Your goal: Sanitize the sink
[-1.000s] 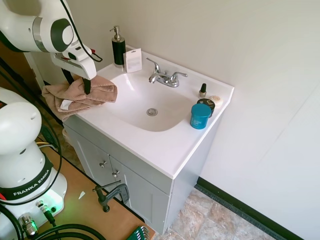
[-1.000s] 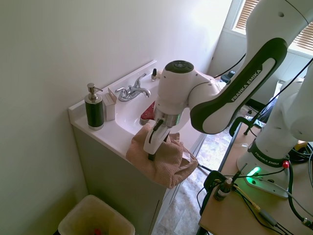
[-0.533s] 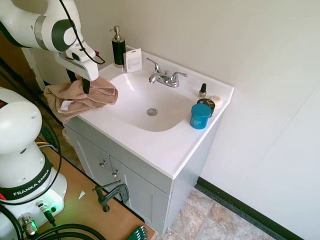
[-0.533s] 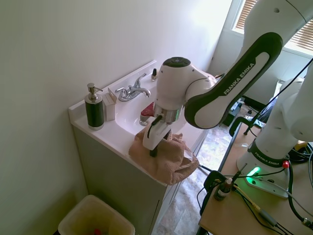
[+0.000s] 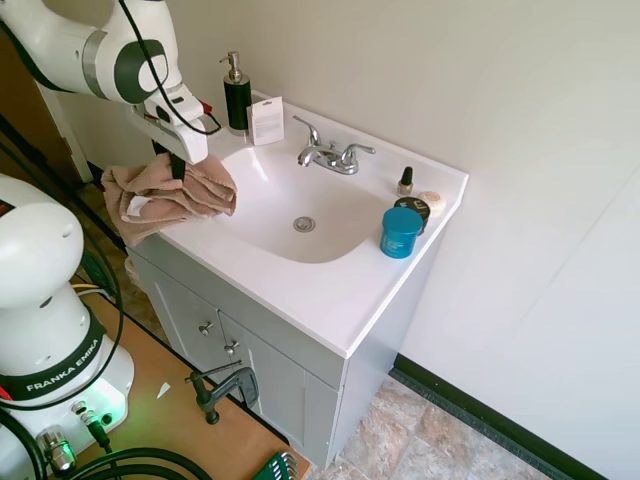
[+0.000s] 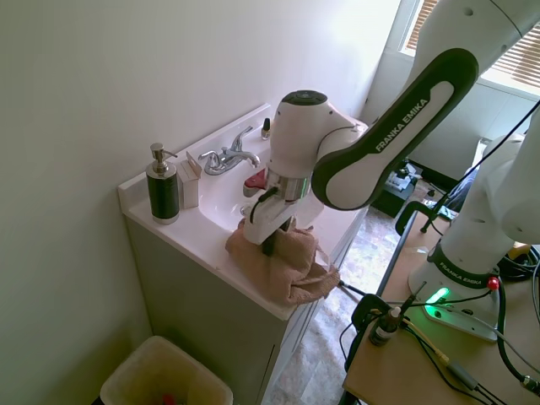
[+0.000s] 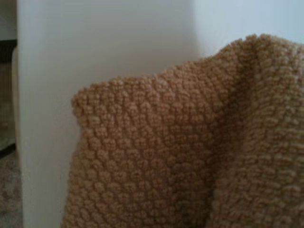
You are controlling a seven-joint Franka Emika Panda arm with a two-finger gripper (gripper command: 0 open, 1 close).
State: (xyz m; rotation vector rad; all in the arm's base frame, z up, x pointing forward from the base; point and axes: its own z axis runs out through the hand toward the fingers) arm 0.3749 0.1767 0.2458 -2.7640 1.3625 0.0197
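Observation:
The sink (image 5: 330, 292) is a glossy white vanity top with an oval basin, a round drain (image 5: 304, 224) and a chrome faucet (image 5: 330, 155) above grey doors. A tan towel (image 5: 165, 190) lies bunched on its front left corner, partly hanging over the edge. My gripper (image 5: 178, 168) points down into the towel and is shut on it. From the other side, the gripper (image 6: 270, 246) presses the towel (image 6: 283, 263) onto the sink's rim (image 6: 190, 232). The wrist view is filled by the towel's nubbly weave (image 7: 190, 156) against the white sink (image 7: 95, 47).
A black soap dispenser (image 5: 237, 95) and a white card (image 5: 266, 121) stand at the back left corner. A teal jar (image 5: 401, 232), a black-lidded jar (image 5: 412, 207) and a small bottle (image 5: 405, 181) sit right of the basin. A bin (image 6: 164, 378) stands below.
My gripper has dragged the towel further onto the vanity top, toward the basin and the back wall. Less of the towel hangs over the front edge now.

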